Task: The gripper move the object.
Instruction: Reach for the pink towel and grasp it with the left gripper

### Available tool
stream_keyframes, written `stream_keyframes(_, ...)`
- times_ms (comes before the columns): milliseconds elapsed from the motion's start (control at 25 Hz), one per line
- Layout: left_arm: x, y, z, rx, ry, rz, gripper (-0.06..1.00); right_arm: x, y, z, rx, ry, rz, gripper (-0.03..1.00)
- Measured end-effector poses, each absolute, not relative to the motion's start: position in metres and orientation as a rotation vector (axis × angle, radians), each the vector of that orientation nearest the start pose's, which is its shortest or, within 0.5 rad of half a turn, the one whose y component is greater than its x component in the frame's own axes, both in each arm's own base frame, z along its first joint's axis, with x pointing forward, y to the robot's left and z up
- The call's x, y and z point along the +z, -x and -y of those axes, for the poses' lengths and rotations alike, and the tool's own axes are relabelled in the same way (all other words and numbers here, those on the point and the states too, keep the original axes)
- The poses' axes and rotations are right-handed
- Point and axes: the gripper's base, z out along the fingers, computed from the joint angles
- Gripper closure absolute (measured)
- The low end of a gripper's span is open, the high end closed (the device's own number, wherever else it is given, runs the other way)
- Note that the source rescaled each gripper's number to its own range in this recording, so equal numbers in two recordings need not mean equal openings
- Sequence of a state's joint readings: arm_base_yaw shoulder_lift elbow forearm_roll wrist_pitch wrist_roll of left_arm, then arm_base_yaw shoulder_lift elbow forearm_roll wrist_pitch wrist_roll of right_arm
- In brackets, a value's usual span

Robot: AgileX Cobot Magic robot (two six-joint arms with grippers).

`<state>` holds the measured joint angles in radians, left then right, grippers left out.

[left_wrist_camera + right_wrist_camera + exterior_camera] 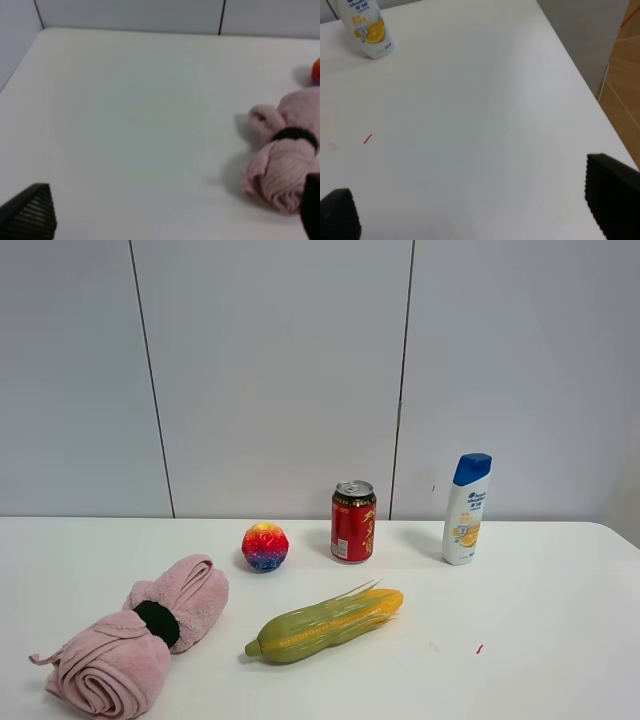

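On the white table [560, 640] I see five things, all apart from one another. A rolled pink towel [140, 640], cinched by a black band [158, 622], lies at the near left. A corn cob [325, 625] lies on its side near the middle. Behind them stand a multicoloured ball [265, 546], an upright red can [353, 522] and an upright shampoo bottle [467, 510]. Which of them is the object to move I cannot tell. My left gripper [170, 210] hangs over bare tabletop, fingers spread wide and empty, with the towel near one fingertip. My right gripper [475, 205] is likewise spread wide and empty near the table's right edge. The bottle is well apart from it, and a small red mark [367, 139] lies between.
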<state>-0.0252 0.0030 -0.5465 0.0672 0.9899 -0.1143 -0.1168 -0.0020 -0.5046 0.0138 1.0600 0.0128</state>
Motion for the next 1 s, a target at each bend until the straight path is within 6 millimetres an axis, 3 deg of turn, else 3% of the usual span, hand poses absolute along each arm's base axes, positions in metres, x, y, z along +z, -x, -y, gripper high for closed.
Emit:
stream_keyframes(240,0.312,-0.013,-0.001,-0.057,0.057,-1.969,-0.06,0.279,0.006,-0.002,-0.049,-0.131,-2.033,-0.03)
stream_keyframes(560,0.315,-0.065,0.009,-0.132,-0.028,-2.07,-0.06,0.279,0.006,-0.002,-0.049,-0.131,-2.033,-0.03)
stream_keyframes(800,0.307,-0.105,0.015,-0.168,-0.079,-2.148,-0.06,0.279,0.006,-0.002,-0.049,-0.131,-2.033,-0.03)
stream_keyframes(1000,0.289,-0.14,0.015,-0.144,-0.12,-2.274,-0.06,0.279,0.006,-0.002,-0.049,-0.131,-2.033,-0.03)
